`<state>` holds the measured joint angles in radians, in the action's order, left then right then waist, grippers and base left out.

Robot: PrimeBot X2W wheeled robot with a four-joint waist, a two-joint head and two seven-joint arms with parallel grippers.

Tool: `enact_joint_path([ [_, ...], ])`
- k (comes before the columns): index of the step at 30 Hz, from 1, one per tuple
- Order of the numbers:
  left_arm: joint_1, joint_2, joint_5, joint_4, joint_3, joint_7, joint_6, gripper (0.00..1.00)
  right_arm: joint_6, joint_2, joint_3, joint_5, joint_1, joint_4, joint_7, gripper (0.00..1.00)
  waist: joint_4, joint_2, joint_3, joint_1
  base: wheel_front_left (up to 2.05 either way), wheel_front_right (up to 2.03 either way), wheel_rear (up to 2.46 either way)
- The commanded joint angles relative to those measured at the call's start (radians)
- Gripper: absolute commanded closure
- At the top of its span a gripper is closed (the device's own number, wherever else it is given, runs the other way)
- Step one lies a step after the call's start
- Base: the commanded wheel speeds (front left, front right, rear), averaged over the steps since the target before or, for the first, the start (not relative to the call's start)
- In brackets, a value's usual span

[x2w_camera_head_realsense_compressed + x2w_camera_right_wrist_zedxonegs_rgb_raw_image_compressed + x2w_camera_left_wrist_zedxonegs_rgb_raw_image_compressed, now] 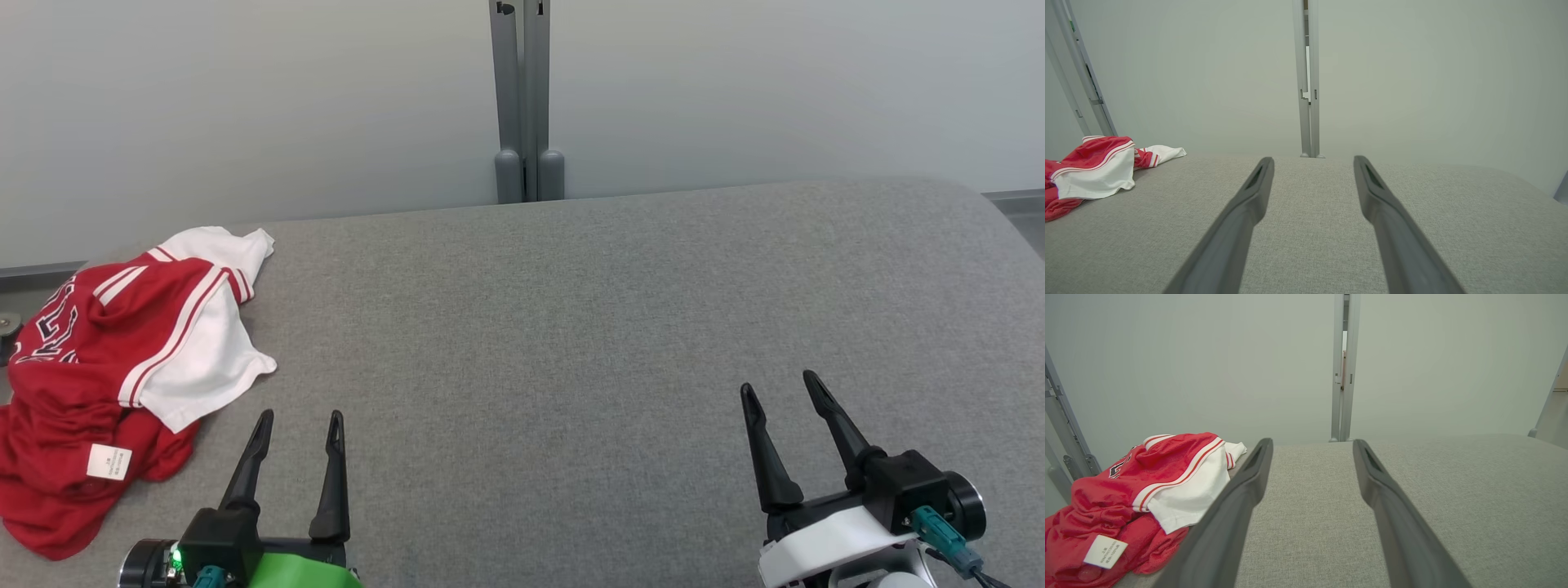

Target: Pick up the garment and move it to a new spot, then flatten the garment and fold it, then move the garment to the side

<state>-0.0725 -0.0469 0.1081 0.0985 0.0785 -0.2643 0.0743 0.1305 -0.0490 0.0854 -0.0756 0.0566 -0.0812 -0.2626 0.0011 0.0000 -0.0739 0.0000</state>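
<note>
Screened-off test lab.
A cloth-topped table [571, 327] is enclosed by pale panels [245, 106] joined at a metal post [522, 98], top centre.

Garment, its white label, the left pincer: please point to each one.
garment [77, 376], head view, on the red fabric.
white label [108, 461], head view, on the label's middle.
left pincer [300, 418], head view, midway between its fingertips.

Lighting: bright, even, diffuse; no glare that I can find. Shadows: one soft, faint band beside the garment [122, 351], right edge, on the grey table [571, 327]. Head view sharp throughout; wrist views tilt the side post [1096, 100] at far left.
</note>
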Motion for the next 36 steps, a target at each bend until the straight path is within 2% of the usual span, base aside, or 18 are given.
enact_joint_path([
  [1,-0.003,-0.006,0.001,0.002,-0.001,0.0,0.001,0.0,0.0,-0.002,-0.002,-0.005,0.004,0.001,-0.003,0.0,0.001,0.0,0.001,0.0,0.0,0.0,0.0],
  [5,0.004,-0.006,0.001,0.008,0.003,0.0,0.004,0.0,0.0,-0.002,-0.007,-0.008,0.006,0.001,-0.003,0.0,0.012,0.0,0.005,0.0,0.0,0.0,0.0],
  [11,0.02,-0.006,-0.008,0.009,0.004,0.0,0.001,0.0,0.0,-0.002,-0.006,-0.014,0.015,0.002,-0.003,0.0,0.072,0.0,0.014,0.0,0.0,0.0,0.0],
  [27,0.022,-0.006,-0.002,0.001,-0.036,0.0,-0.013,0.0,0.0,-0.002,-0.023,-0.015,0.008,0.001,-0.003,0.0,0.336,0.0,0.028,0.0,0.0,0.0,0.0],
  [36,0.018,-0.006,-0.007,-0.007,-0.06,0.0,-0.014,0.0,0.0,-0.002,-0.019,-0.028,0.017,0.003,-0.003,0.0,0.458,0.0,0.03,0.0,0.0,0.0,0.0],
])
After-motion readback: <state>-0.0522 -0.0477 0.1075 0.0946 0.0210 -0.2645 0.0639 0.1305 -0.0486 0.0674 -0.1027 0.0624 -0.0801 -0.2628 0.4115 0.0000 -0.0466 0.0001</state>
